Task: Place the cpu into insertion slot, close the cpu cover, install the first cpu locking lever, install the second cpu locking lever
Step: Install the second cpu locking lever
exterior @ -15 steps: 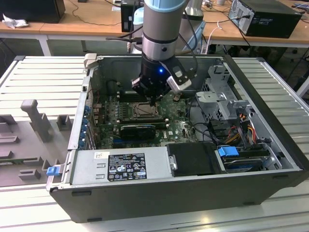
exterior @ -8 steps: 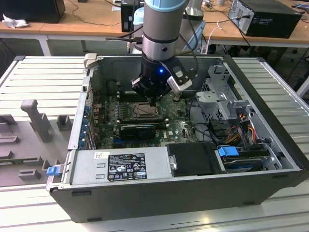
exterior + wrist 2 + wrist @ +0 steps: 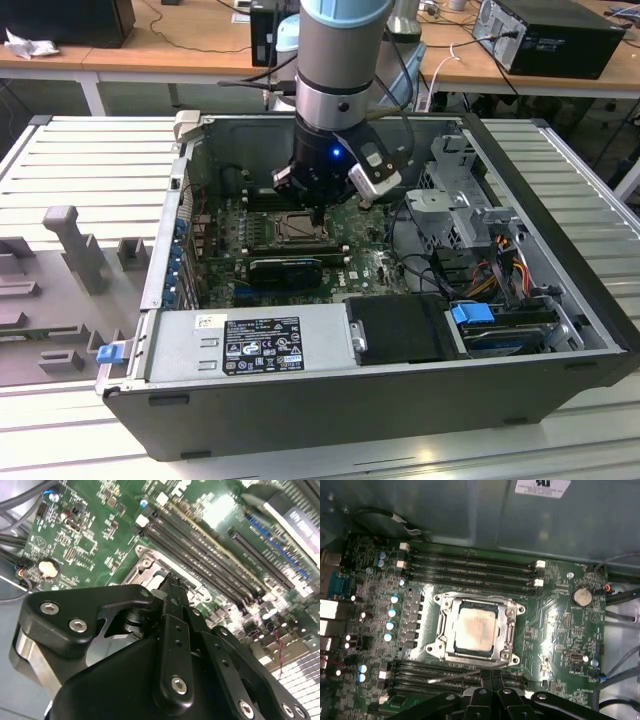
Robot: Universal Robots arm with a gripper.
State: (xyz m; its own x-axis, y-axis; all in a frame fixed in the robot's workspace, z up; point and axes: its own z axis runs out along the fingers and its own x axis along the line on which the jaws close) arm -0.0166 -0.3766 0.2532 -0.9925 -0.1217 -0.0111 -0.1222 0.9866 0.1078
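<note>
Wooden desks behind ribbed worktable

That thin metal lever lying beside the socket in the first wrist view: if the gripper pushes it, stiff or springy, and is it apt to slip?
The locking lever looks like a slim bare wire rod, so it probably flexes and springs somewhat. Its smooth metal may slide off the gripper closed fingertips. It lies close along the cpu cover over the cpu, so it likely swings rather than lifts free.

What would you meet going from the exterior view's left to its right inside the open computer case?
Blue plastic latch → square silvery-rimmed insertion slot → black flat drive cover → blue plastic drive handle.
</note>
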